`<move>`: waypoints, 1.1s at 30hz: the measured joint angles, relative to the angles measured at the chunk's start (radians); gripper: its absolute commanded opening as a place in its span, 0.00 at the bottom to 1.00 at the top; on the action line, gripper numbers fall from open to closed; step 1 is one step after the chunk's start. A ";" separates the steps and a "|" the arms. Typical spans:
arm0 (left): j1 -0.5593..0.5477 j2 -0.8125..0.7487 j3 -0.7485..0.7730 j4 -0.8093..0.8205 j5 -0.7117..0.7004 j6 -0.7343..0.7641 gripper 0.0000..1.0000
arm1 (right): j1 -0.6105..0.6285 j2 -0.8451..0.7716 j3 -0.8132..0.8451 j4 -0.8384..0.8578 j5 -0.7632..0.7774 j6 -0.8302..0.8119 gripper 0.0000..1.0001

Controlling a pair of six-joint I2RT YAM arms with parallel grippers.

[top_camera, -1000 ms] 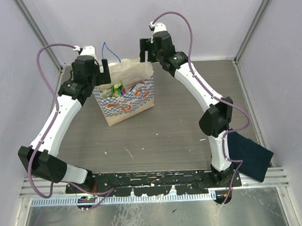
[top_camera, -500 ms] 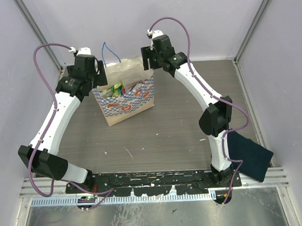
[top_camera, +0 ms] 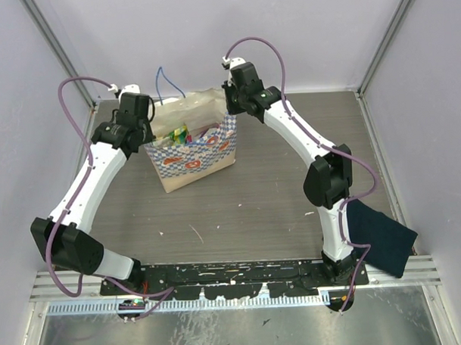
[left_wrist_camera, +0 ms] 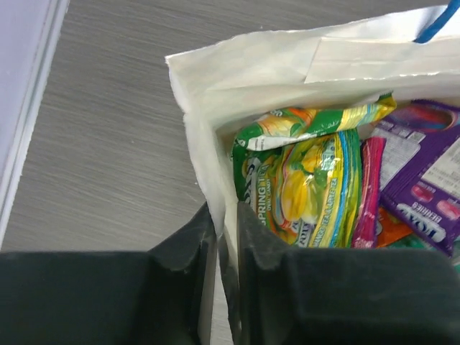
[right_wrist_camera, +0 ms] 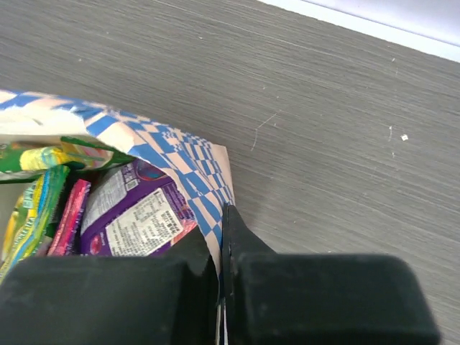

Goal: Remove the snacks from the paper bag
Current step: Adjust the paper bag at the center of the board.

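Note:
The beige paper bag (top_camera: 192,155) with its blue-white checkered band stands upright at the back middle of the table. My left gripper (left_wrist_camera: 224,223) is shut on the bag's left rim (left_wrist_camera: 208,136). Pinching the checkered right rim (right_wrist_camera: 180,154) is my right gripper (right_wrist_camera: 221,230), shut as well. Inside the bag lie the snacks: a green-yellow packet (left_wrist_camera: 309,187), a purple packet (right_wrist_camera: 136,215), a pink one (left_wrist_camera: 370,194). From above the snacks (top_camera: 180,136) show in the bag's mouth between the two grippers.
A blue cord handle (top_camera: 167,80) sticks up behind the bag. A dark navy folded cloth (top_camera: 380,239) lies at the right front by the right arm's base. Metal frame posts stand at both back corners.
Both grippers have come down from above the bag onto its rims and shut on them, the left on the left edge, the right on the right edge.

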State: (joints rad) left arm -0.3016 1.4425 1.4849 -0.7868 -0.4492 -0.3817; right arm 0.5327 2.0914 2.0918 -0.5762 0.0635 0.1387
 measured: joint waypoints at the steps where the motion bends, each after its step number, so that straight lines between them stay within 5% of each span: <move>1: 0.003 0.000 0.001 0.005 -0.002 0.000 0.02 | 0.000 0.000 0.000 0.000 -0.001 0.003 0.01; 20: 0.000 0.042 0.079 0.012 0.200 0.060 0.00 | 0.048 -0.279 -0.280 -0.032 0.173 0.006 0.01; 25: -0.004 0.329 0.411 0.013 0.219 0.106 0.00 | 0.032 -0.159 -0.113 -0.063 0.245 -0.079 0.01; 30: -0.002 0.700 0.893 0.032 0.196 0.190 0.00 | -0.035 0.124 0.302 -0.051 0.248 -0.149 0.01; 33: 0.005 0.816 1.035 0.062 0.182 0.224 0.00 | -0.068 0.156 0.310 0.033 0.249 -0.161 0.01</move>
State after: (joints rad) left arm -0.2962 2.2581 2.5198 -0.7246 -0.2668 -0.1577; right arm 0.4644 2.2475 2.4020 -0.5430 0.3122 -0.0227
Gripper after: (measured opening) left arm 0.004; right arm 0.033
